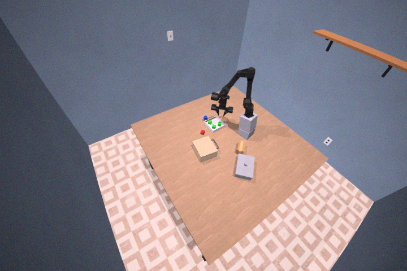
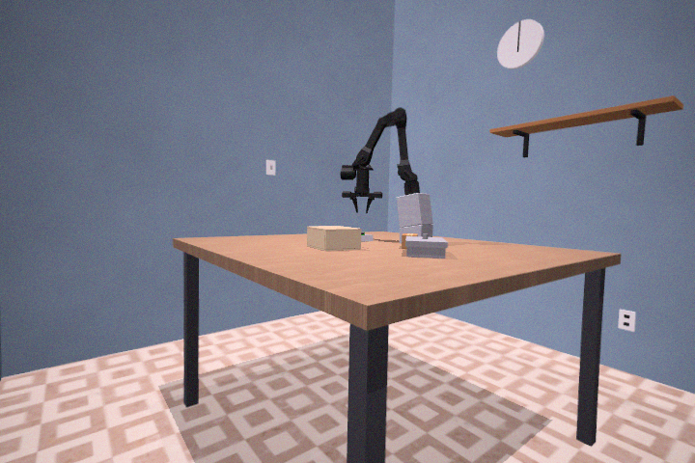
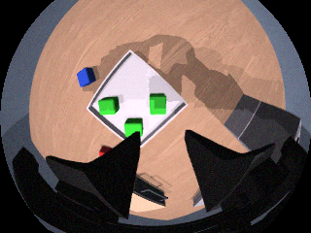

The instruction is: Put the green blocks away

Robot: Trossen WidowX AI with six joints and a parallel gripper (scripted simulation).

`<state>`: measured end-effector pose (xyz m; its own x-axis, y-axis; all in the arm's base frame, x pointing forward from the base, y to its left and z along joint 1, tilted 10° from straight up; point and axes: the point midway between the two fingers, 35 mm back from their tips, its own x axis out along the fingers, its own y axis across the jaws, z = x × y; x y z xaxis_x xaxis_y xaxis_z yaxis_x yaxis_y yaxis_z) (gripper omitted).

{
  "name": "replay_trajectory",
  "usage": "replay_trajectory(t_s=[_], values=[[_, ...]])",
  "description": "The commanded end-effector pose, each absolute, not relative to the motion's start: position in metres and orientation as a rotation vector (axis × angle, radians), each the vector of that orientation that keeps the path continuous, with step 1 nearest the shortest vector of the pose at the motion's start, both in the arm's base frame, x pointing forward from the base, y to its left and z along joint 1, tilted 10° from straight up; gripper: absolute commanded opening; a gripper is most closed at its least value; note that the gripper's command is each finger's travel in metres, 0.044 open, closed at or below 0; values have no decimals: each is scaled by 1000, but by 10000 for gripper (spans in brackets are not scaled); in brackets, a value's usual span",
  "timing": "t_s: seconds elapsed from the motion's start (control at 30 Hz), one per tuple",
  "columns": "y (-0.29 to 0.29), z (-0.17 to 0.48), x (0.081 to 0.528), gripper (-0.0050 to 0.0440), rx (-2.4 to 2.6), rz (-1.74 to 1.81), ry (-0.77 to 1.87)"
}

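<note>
The gripper (image 1: pixel 222 112) hangs above the white basket (image 1: pixel 222 127) with its fingers partly apart and nothing between them. Three green blocks (image 3: pixel 157 104) lie inside the basket, which stands on the wooden surface (image 1: pixel 210 191). A blue block (image 1: pixel 205 117) sits just beside the basket's far edge, a red block (image 1: pixel 202 131) near its front corner. The tan drawer unit (image 1: pixel 204 148) and the grey lidded box (image 1: pixel 245 166) are both shut.

Matt wood-grain brown table top (image 1: pixel 210 197), smooth white basket tray (image 3: pixel 132 72), matt black arm (image 1: pixel 234 81), smooth plain green cubes (image 3: pixel 157 104).
</note>
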<state>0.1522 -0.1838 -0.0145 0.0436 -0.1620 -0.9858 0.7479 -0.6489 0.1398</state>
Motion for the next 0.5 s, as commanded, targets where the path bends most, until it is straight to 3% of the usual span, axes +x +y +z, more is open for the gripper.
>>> replay_trajectory(t_s=[0.0, 0.1, 0.47], values=[[-175, -12, 158, 148, 1693, -1720, 556], [-169, -22, 183, 148, 1546, -1604, 687], [-150, -30, 212, 148, 1088, -1228, 1002]])
